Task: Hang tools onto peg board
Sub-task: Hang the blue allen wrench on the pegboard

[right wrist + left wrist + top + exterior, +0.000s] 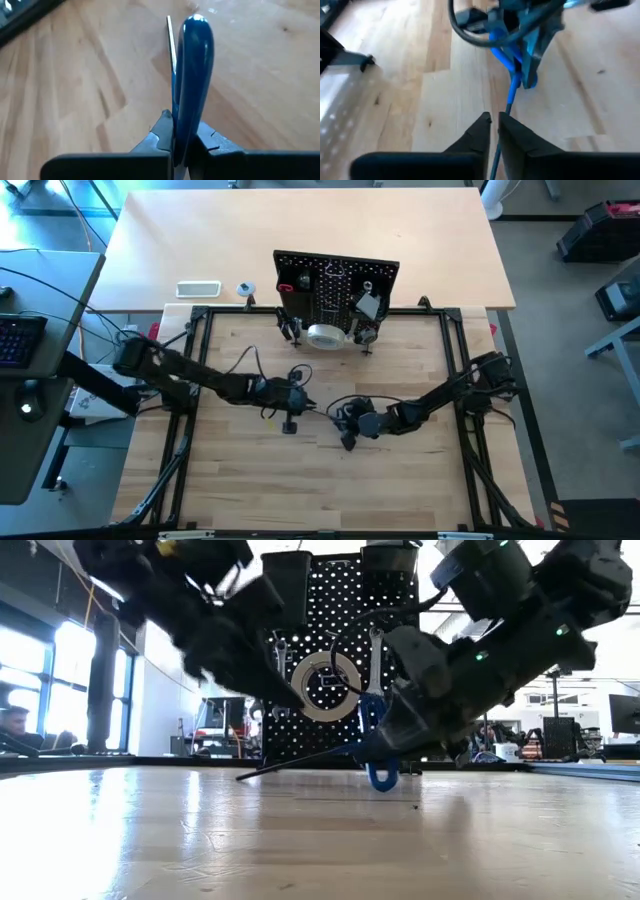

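Big wooden tabletop first, with the black peg board standing upright at the middle of its far edge. Already on the board: a clear tape roll hanging dead centre, and silver wrenches beside it on the hooks.

Down at the middle of the tabletop, both arms meet. The left gripper reaches in from the left edge, and from its wrist view its jaws are above the thin shaft of the blue hex key. The right gripper comes from the right edge, and its jaws are clamped around the key's fat blue handle, which stands up between its fingers. So only the right gripper holds the tool!

From table height, the key's handle hangs just above the wood, close to touching, and the shaft slants down leftward toward the surface. The key sits well short of the board, near the tabletop's centre.

Smallest bit: a white slab lies beyond the far-left corner.
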